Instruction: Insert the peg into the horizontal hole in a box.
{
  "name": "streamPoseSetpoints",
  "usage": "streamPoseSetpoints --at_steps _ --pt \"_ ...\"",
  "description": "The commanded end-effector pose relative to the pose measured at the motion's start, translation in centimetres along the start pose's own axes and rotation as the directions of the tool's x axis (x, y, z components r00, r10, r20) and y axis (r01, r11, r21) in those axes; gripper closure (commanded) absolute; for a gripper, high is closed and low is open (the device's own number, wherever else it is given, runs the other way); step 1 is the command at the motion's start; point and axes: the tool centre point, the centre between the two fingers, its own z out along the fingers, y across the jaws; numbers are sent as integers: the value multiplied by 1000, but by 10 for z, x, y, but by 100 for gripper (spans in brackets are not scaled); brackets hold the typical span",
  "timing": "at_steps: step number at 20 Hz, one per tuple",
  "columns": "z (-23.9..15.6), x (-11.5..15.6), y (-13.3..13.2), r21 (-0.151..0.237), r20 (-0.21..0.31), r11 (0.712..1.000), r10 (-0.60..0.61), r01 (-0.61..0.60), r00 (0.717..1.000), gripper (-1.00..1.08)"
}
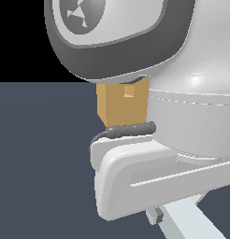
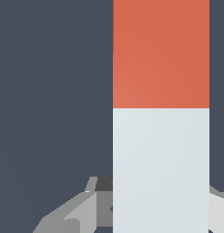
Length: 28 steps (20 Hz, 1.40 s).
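Peg (image 2: 160, 113): fills wrist view, red-orange half beyond white half, over dark floor (image 2: 50, 91). Gripper (image 2: 160, 205): grey finger (image 2: 82, 211) and pale finger flank white half; contact hidden, grip state cannot tell. Box (image 1: 118, 106): tan, partly behind arm (image 1: 182, 116) in exterior view; hole (image 1: 129, 90) near its upper edge.

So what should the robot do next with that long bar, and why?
Probably close the end effector on the peg and lift it. In the wrist view the peg lies right under the camera, its white half between grey finger parts, though whether they already grip it cannot be told. In the exterior view the arm hides only part of the box and the hole looks empty, so the peg is evidently not in the hole yet.
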Motion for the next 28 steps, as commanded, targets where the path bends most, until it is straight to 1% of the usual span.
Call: streamPoseSetpoints --at_steps 1,13,18,21,23,28 --pt "-13 20 10 -5 2 1000 -5 5 1000 108" --pt "-80 143 61 -5 3 1000 -22 22 1000 108" --pt "-104 187 80 -5 3 1000 -27 27 1000 108" --pt "-114 205 89 -6 3 1000 -30 30 1000 108" --pt "-118 212 92 -6 3 1000 -31 31 1000 108" --pt "-120 216 96 -6 2 999 -31 31 1000 108"
